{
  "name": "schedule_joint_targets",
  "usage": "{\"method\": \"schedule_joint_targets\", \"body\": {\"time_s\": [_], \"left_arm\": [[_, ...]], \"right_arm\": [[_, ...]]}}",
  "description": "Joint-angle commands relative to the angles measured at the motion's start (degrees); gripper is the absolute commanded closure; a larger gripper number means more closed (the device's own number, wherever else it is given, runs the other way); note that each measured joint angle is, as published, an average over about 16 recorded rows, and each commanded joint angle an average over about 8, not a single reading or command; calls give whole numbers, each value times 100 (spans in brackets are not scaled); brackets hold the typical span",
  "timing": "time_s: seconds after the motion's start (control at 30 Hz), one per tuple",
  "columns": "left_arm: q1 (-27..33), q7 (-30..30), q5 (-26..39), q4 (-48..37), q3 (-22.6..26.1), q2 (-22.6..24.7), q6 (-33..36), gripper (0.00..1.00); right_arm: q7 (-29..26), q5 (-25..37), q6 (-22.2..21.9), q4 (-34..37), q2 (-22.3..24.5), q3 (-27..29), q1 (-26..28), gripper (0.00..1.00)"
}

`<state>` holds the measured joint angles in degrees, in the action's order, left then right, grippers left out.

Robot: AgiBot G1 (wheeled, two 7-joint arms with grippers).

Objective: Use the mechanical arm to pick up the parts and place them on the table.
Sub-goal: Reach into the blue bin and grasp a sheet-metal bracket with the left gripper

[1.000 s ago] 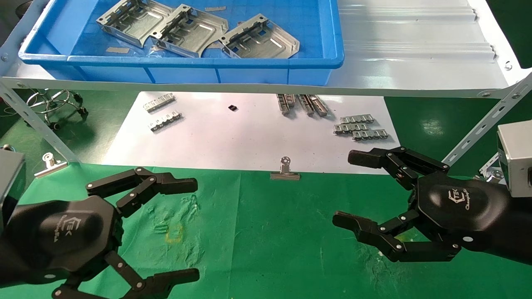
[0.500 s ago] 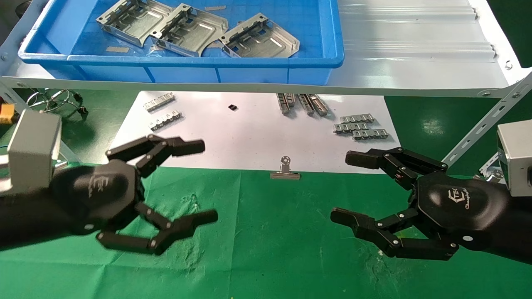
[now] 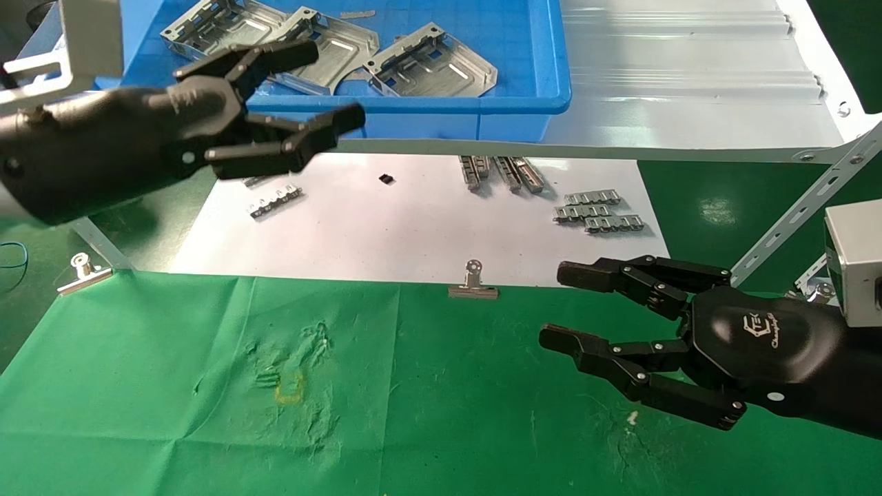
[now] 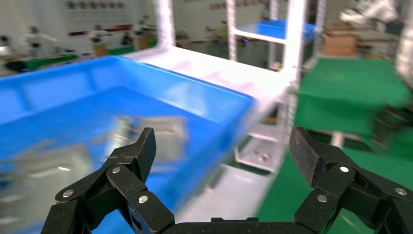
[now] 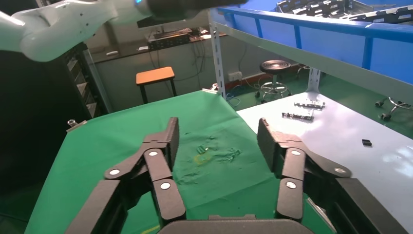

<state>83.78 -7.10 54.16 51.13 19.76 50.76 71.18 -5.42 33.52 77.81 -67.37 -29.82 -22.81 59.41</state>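
Covering the near half of the head view, the green-cloth table (image 3: 427,413) has a faint yellow mark on its left, a detail the right wrist view also catches beyond its own fingers; the left wrist view shows none of it, but has the blurred blue bin (image 4: 160,92) and white shelf posts. Beyond the cloth lies a white sheet (image 3: 413,227), and above that a grey metal shelf (image 3: 689,89) carrying the blue bin (image 3: 524,69). Three silver parts (image 3: 431,69) lie in the bin at far left, side by side and overlapping at their edges.

A second ago the left mechanical arm (image 3: 306,96) hung low over the near-left cloth; it now sits high at the bin's front wall, fingers spread wide and empty, just short of the parts. The right mechanical arm (image 3: 565,306) has barely shifted, hovering over the near-right cloth, fingers apart with nothing between them.

Two black hands in all. On the white sheet: several small toothed strips (image 3: 596,210) in clusters on the left, centre and right, and one tiny black piece (image 3: 386,179). Two binder clips (image 3: 473,284) sit at the cloth's far edge.
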Motion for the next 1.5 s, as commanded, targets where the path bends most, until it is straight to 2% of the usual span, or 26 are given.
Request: {"method": "schedule_joint_targets", "body": {"time_s": [0.03,0.2,0.43,0.7,0.73,0.8,0.97,1.03,1.07,1.5], "left_arm": [[273,2,156,-276,41,141,-219,0],[1045,-118,723,-909,339,396,-463,0],[2075,-186,1511,-2039,821,717,-416,0],[2899,48,2112,-3349,1179,1064,-455,1],[2971,81,2153,-3487,1202,1097,-468,6],[3098,145,2220,-3732,1240,1157,-503,22],[3298,357,2302,-4200,1277,1289,-689,83],[3337,439,2312,-4344,1277,1340,-790,97],[3353,478,2317,-4410,1278,1366,-844,100],[3426,755,2367,-4929,1292,1673,-1676,100]], "right_arm": [[0,0,0,0,0,0,0,100],[0,0,0,0,0,0,0,100],[0,0,0,0,0,0,0,100],[0,0,0,0,0,0,0,100],[0,0,0,0,0,0,0,100],[0,0,0,0,0,0,0,100],[0,0,0,0,0,0,0,100],[0,0,0,0,0,0,0,100],[0,0,0,0,0,0,0,100],[0,0,0,0,0,0,0,100]]}}
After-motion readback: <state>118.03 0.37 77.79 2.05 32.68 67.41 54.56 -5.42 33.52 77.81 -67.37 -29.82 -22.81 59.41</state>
